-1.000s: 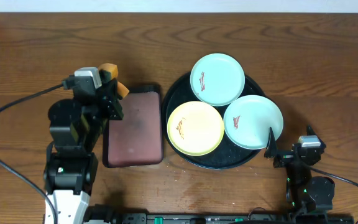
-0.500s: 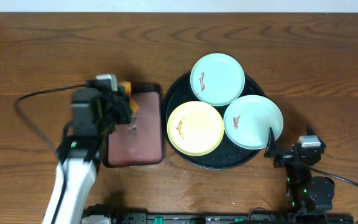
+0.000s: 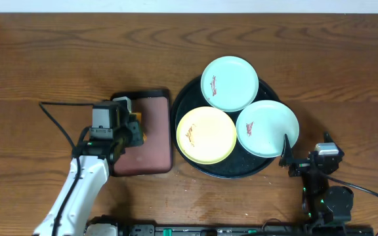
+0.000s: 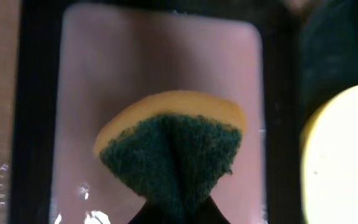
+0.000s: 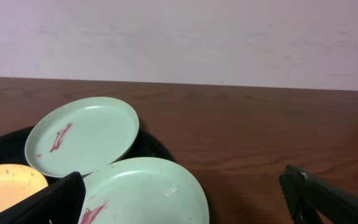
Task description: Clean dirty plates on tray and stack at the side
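Our left arm (image 3: 77,187) reaches forward, left fingers (image 4: 151,219) pinched on a sponge (image 4: 173,146); our right arm (image 3: 321,190) sits folded low, right fingers (image 5: 337,200) spread wide.

The left wrist view is soft all over. The sponge (image 4: 173,155) is only a blurred green-and-yellow fold, and the bottom edge cuts off the left tool (image 4: 178,214) pinching it. The yellow plate (image 4: 340,162) runs off the right edge, and the maroon tray (image 4: 86,74) off the bottom. In the right wrist view the bottom edge crops the spread fingers of the right tool (image 5: 188,202) and the nearest mint plate (image 5: 148,186), so only part of its smear shows.
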Controlling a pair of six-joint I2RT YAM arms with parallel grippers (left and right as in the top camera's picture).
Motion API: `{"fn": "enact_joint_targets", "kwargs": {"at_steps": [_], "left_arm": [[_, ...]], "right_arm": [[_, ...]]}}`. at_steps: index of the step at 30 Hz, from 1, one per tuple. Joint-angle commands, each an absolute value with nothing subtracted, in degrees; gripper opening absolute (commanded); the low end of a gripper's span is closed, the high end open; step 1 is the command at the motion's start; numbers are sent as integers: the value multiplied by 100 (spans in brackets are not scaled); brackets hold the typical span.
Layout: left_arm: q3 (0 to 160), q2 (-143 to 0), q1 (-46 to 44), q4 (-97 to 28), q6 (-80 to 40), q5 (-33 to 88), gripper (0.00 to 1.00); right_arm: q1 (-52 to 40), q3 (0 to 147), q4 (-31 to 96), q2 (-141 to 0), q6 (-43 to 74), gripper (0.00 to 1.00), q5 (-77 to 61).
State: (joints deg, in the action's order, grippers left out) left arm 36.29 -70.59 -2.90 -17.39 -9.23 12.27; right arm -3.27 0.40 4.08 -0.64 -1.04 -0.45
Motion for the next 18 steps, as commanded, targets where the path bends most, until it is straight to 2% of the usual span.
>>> {"fn": "enact_joint_targets", "kwargs": {"at_steps": [1, 6, 10, 13, 18], "left_arm": [[5057, -6248, -309, -2147, -729, 1411, 8], [6377, -5214, -309, -2674, -1096, 1415, 7], [6466, -4689, -309, -2722, -1647, 1415, 7], [6455, -4720, -309, -3092, -2534, 1472, 7], [6388, -5332, -519, -3127, -3859, 2477, 8]], "right_arm": [[-357, 40, 447, -38, -134, 99, -47], [-357, 40, 447, -38, -134, 99, -47], [-357, 40, 447, -38, -134, 99, -47], [-357, 38, 447, -38, -134, 99, -47], [-357, 40, 447, -38, -134, 99, -47]]}}
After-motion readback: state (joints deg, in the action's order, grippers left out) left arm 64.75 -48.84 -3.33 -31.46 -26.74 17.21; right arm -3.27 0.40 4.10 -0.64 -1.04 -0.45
